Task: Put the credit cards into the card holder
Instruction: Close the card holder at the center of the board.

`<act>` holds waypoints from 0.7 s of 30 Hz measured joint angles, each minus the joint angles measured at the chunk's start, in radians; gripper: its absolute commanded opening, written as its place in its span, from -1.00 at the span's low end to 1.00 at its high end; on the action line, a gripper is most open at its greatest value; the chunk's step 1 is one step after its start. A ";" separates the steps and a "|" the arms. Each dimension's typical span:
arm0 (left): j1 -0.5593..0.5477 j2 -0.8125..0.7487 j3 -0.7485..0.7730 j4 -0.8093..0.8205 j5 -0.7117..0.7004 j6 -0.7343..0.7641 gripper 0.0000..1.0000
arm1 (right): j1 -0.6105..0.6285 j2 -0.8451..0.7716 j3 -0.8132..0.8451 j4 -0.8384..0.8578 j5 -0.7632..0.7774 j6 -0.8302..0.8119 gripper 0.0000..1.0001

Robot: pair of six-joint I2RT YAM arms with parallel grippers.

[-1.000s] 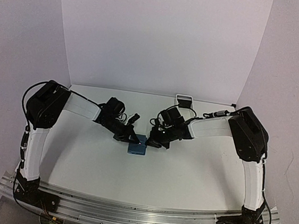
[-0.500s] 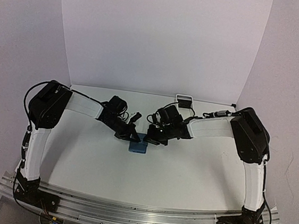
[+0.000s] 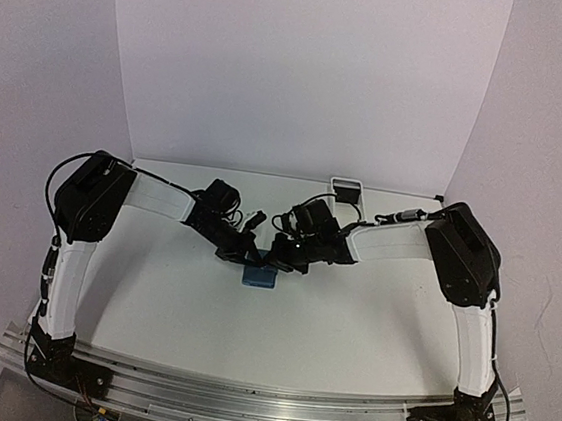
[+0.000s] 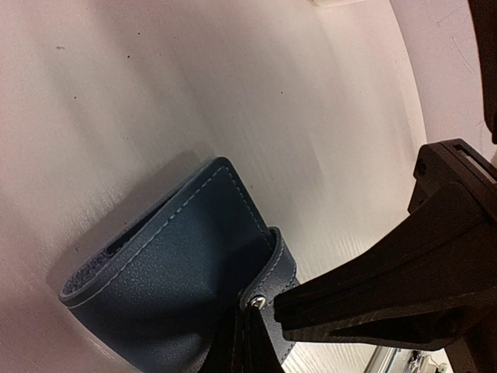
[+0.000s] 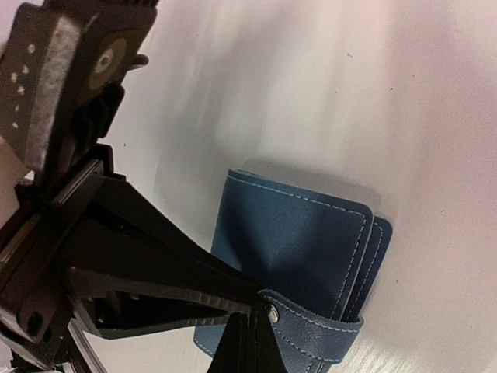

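Right gripper (image 3: 279, 260) has edged left, meeting left gripper (image 3: 252, 258) at the strap (image 5: 314, 328). Both have fingers together. Wallet (image 3: 259, 278) mid-table, snapped shut. No cards visible. Unsnapping probably comes first.

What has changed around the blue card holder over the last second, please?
The right gripper slid left toward the left gripper; both shut tips now meet at the strap of the card holder. Nothing was visibly grasped or released. The card holder stays folded in about the same spot; the white tray at the back is unmoved.
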 measured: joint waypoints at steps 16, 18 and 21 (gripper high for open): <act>-0.005 0.013 0.044 -0.065 -0.038 0.007 -1.00 | -0.003 0.035 -0.017 0.080 0.005 0.068 -1.00; -0.007 0.016 0.051 -0.074 -0.038 0.007 -1.00 | -0.003 0.032 -0.039 0.114 0.005 0.087 -1.00; -0.008 0.028 0.077 -0.106 -0.037 0.004 -1.00 | -0.005 0.031 -0.063 0.157 0.002 0.120 -1.00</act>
